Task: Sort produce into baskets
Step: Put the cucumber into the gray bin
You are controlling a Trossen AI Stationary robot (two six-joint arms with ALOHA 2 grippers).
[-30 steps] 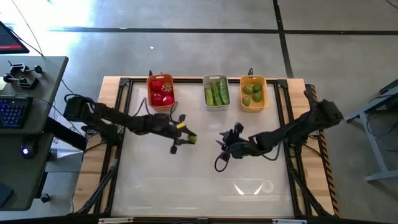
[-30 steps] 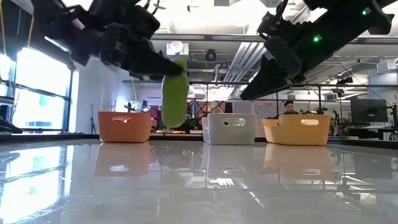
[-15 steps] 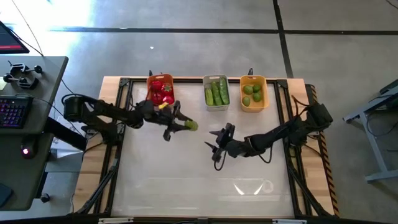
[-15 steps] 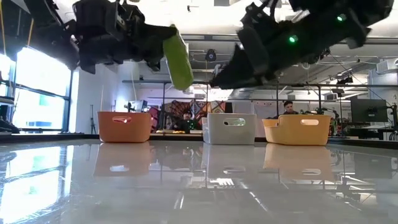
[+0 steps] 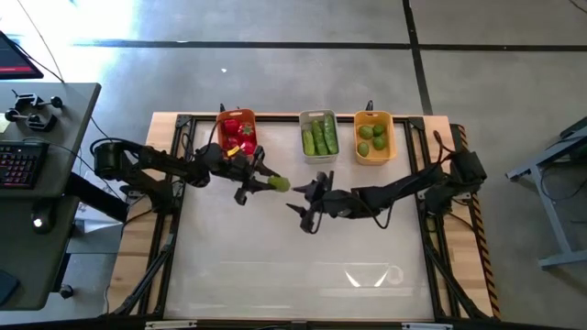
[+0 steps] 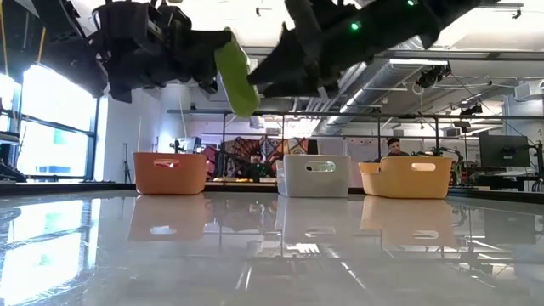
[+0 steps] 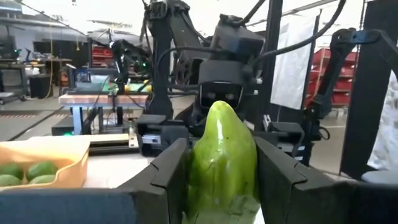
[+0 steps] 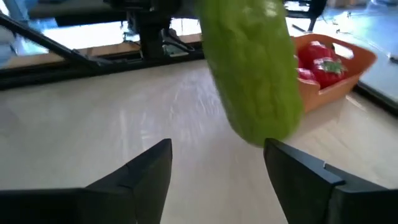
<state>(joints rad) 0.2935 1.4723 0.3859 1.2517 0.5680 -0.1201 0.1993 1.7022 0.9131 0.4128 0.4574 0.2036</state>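
Since the earlier frames, the right gripper [image 5: 306,203] has been carried leftward across the table toward the left gripper [image 5: 260,181], which has been raised and drawn back a little with the cucumber [image 5: 278,184] clamped between its fingers. A hand-over between the arms appears to be in hand: the cucumber is held well above the table [image 5: 275,266], just in front of the orange-red basket [image 5: 223,121], with its free end pointing at the right gripper, whose fingers are spread apart and empty. The next move is judged to call for those fingers to be brought around the free end and closed before the left grip is released, so that the cucumber can be carried to the grey basket [image 5: 303,137]. From the right wrist, the cucumber's tip [image 8: 255,74] is seen hanging just short of the spread fingers [image 8: 140,174]; overhead, that small gap is visible too.
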